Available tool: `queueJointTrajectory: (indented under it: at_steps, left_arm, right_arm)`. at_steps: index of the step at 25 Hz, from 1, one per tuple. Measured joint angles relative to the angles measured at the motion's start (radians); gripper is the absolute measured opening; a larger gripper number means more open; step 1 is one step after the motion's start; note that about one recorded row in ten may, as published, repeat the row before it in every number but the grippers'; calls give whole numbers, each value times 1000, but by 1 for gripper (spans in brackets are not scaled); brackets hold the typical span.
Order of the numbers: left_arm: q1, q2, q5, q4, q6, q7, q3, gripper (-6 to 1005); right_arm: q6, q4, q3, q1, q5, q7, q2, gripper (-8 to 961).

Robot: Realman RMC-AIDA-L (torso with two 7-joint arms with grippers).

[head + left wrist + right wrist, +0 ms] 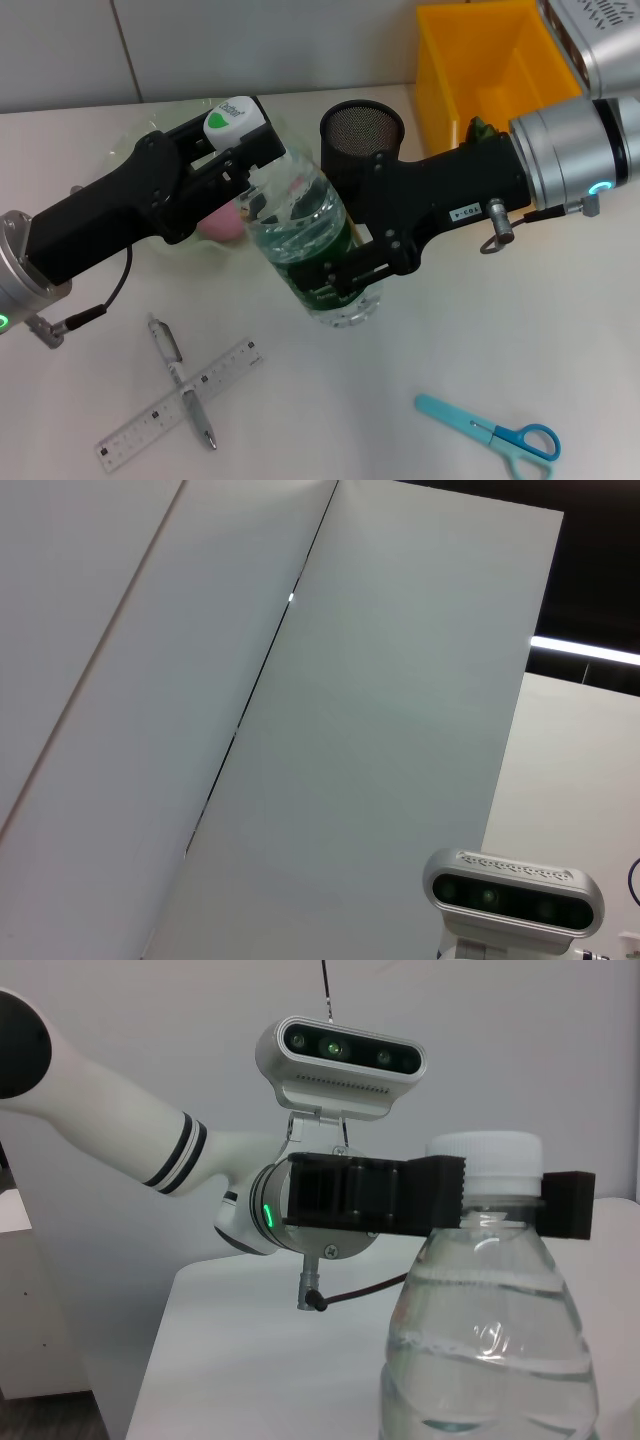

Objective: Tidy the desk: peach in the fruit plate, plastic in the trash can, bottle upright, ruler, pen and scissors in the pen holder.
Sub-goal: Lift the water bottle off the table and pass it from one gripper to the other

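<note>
Head view, one bottle (pixel 318 250) pinched by left gripper (pixel 262 185) and right gripper (pixel 345 272), one pen (pixel 180 380), one ruler (pixel 180 404), one scissors (pixel 495 435).

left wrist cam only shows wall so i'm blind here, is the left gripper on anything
Observer: Yes, the left gripper is closed on the neck of the bottle, just under its white cap.
Operator: what's the right one doing
Observer: The right gripper clasps the bottle's lower body.
Operator: stationery put away yet
Observer: No. The scissors, pen and ruler lie on the table, pen across ruler.
</note>
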Motion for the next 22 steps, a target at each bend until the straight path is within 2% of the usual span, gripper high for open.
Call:
queueJointTrajectory:
  at_steps: [22]
  left_arm:
    - [2, 1, 0, 16, 2, -8, -5, 440]
  right_arm:
    - [13, 10, -11, 0, 4, 6, 1, 772]
